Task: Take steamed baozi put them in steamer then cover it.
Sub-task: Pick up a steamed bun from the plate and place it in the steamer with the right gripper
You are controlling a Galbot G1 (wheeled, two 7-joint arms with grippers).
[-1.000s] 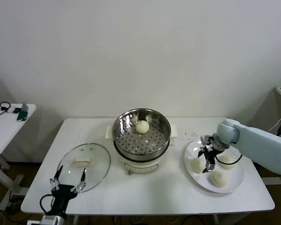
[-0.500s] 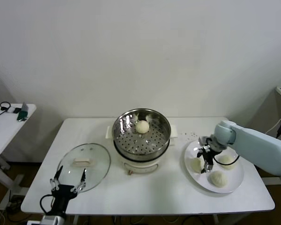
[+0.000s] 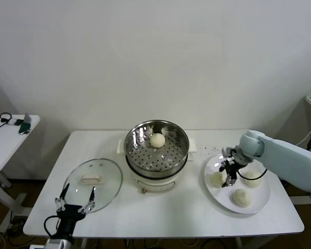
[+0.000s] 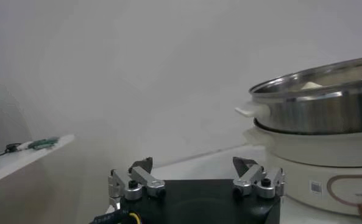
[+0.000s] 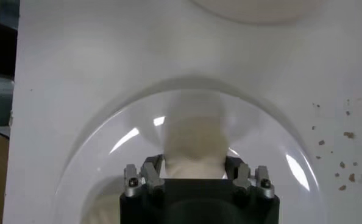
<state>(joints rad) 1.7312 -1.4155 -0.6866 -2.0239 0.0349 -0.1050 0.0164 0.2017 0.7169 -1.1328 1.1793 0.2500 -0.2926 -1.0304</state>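
One steamed baozi lies in the steel steamer at the table's middle; the steamer also shows in the left wrist view. Three more baozi lie on the white plate at the right: one at its left, one at its right, one at its front. My right gripper is down on the left bun. In the right wrist view its fingers press both sides of that bun over the plate. My left gripper is open and parked at the table's front left.
The glass lid with its cream handle lies flat on the table, left of the steamer, just beyond my left gripper. A small side table stands at the far left. Dark crumbs speckle the table behind the plate.
My right gripper has shifted slightly over the plate's left bun and sits a little farther back. The left arm, lid and steamer have not moved.
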